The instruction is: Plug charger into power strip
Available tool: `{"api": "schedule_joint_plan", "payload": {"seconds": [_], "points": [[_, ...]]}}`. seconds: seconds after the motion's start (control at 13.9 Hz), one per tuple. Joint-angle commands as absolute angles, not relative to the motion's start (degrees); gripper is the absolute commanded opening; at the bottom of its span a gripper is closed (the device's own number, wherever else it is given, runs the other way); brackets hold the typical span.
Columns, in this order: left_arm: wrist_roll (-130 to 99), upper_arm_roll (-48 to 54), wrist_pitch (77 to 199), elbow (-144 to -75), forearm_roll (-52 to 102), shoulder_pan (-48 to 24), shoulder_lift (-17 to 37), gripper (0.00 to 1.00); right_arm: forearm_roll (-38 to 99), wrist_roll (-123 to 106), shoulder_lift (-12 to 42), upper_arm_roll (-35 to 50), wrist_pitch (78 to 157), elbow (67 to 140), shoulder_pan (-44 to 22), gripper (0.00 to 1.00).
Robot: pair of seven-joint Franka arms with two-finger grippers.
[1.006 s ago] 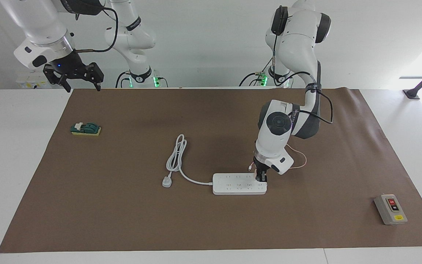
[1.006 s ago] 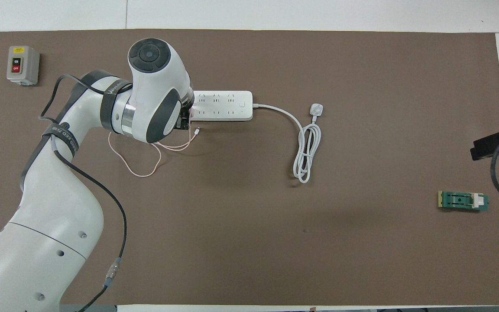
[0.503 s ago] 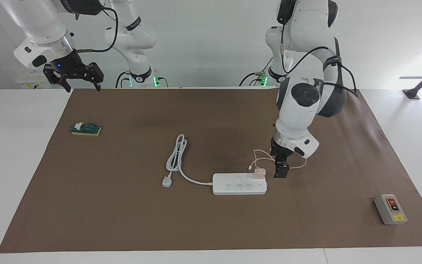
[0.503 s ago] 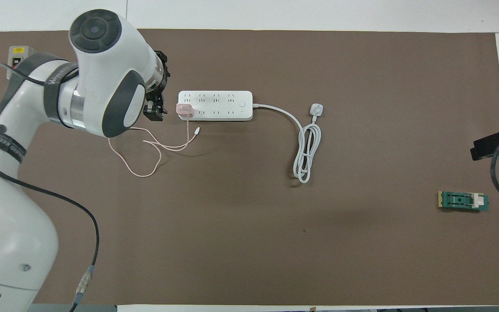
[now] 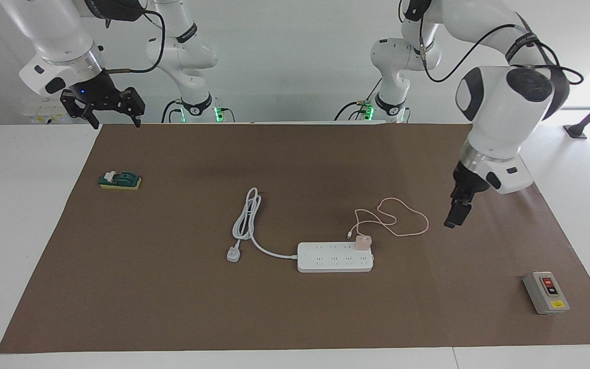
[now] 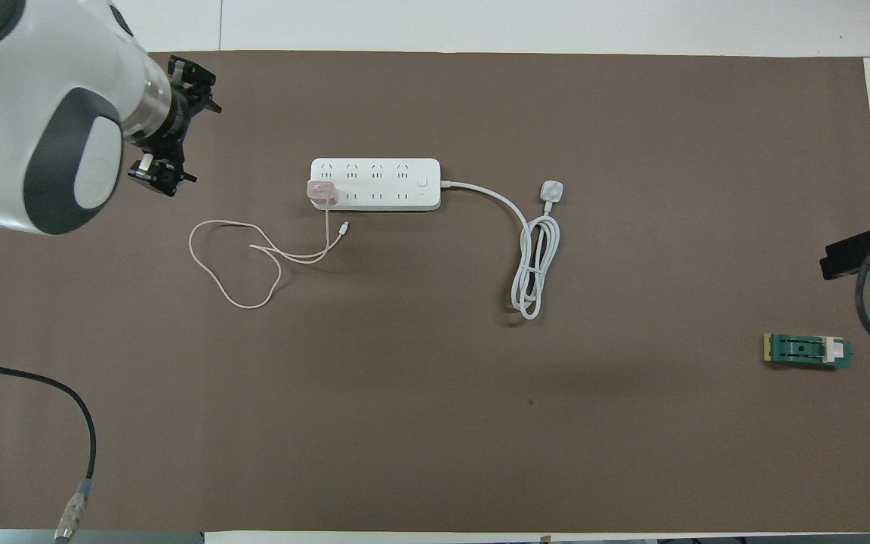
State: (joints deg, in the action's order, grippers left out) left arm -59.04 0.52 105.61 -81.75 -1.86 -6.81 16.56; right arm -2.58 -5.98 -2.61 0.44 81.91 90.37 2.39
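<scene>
The pale-pink charger stands plugged into the white power strip at the strip's end toward the left arm. It also shows in the overhead view on the strip. Its thin pink cable lies looped on the mat, nearer to the robots than the strip. My left gripper is open and empty, raised over the mat beside the cable loop, well apart from the charger; it also shows in the overhead view. My right gripper waits open, high over the mat's edge.
A grey switch box sits toward the left arm's end, farther from the robots than the strip. The strip's white cord and plug lie toward the right arm's end. A green and yellow block lies near the right arm.
My left gripper was shut on the charger at the strip. It let go and moved up and away toward the left arm's end. The charger stays in the strip. The right arm has not moved.
</scene>
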Motion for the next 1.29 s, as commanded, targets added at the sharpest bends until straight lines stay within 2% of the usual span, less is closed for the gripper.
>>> {"api": "schedule_joint_plan", "payload": {"seconds": [0.0,0.36,0.57,0.72,1.22], "points": [[-43.6,1.2,103.5,-82.5,-2.0,-1.0,13.0,1.00,-1.7,-5.5,-3.7,0.5,81.7,91.2,2.5,1.00],[-21.7,1.2,97.4,-82.6,-1.8,4.7,8.6,1.00,-1.7,-5.5,-3.7,0.5,81.7,91.2,2.5,1.00],[-9.2,1.1,87.5,-82.5,-1.6,5.9,4.1,1.00,-1.7,-5.5,-3.7,0.5,81.7,91.2,2.5,1.00],[-9.0,0.9,85.7,-82.1,-0.3,5.5,2.3,1.00,-1.7,-5.5,-3.7,0.5,81.7,91.2,2.5,1.00],[-3.5,2.0,88.0,-91.2,0.6,1.8,-2.3,1.00,-1.7,-5.5,-3.7,0.5,81.7,91.2,2.5,1.00]]}}
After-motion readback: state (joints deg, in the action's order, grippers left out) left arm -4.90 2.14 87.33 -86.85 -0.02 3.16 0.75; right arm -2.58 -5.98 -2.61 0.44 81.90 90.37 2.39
